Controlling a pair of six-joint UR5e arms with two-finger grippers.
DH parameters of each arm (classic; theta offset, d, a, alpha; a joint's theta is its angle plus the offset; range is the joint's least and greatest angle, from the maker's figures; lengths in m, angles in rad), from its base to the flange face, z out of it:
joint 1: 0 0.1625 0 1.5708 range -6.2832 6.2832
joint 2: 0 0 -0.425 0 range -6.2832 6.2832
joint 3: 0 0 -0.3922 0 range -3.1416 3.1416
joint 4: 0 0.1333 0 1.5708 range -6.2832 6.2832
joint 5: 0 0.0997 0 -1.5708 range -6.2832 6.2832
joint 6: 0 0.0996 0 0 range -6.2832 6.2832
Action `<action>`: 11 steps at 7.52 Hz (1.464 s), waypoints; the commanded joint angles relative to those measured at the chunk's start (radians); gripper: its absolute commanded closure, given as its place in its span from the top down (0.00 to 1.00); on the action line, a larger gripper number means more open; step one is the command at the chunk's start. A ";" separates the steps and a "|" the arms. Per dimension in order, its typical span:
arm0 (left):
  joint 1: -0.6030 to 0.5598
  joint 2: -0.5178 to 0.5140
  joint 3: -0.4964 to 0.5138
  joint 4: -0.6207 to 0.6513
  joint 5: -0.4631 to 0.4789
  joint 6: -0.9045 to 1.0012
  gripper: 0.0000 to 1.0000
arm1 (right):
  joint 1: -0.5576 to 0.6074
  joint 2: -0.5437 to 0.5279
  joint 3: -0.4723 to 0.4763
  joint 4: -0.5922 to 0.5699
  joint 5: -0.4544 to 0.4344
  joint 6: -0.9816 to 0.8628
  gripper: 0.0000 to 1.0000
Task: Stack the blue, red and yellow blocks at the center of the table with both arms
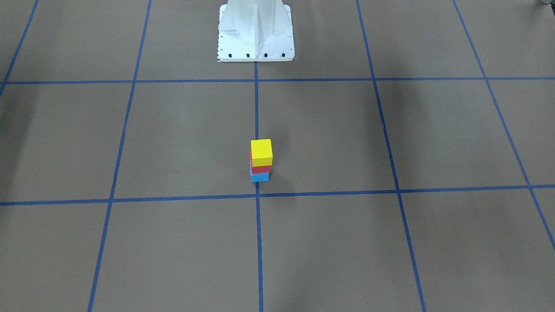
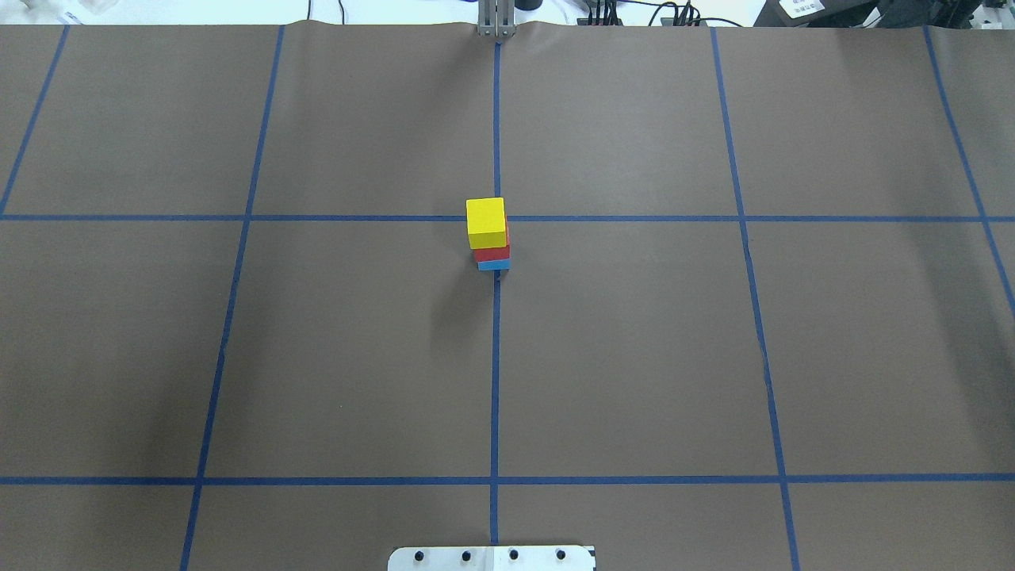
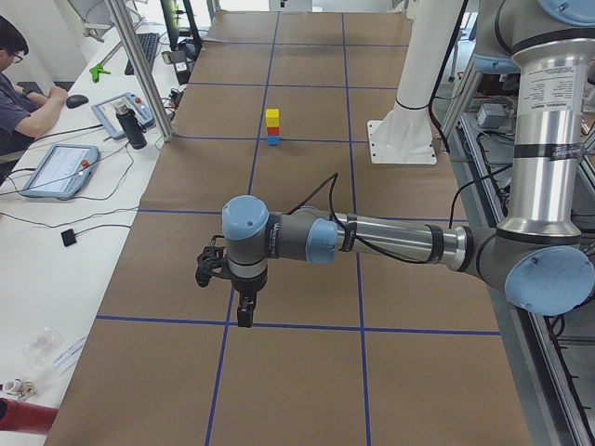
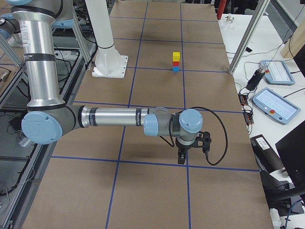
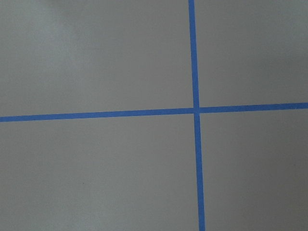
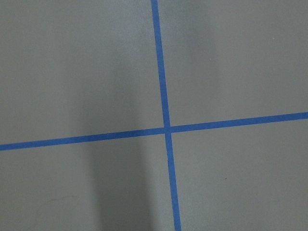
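Note:
A stack of three blocks stands at the table's centre. The yellow block is on top, the red block is in the middle, and the blue block is at the bottom. The stack also shows in the side views. My left gripper hangs over the table's left end, far from the stack. My right gripper hangs over the right end. I cannot tell whether either is open or shut. Neither touches a block.
The white robot base stands at the table's near edge. Blue tape lines grid the brown table. Tablets, cables and an operator lie along the far side.

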 commanded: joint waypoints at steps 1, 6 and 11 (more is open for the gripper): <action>0.000 0.000 0.002 0.000 -0.001 0.000 1.00 | 0.001 -0.007 0.002 0.000 0.005 0.000 0.99; 0.002 -0.011 0.018 0.000 -0.001 0.000 1.00 | 0.004 -0.022 0.004 0.000 0.006 0.000 0.99; 0.002 -0.008 0.016 0.000 -0.001 0.000 1.00 | 0.004 -0.079 0.041 0.002 0.006 0.002 0.99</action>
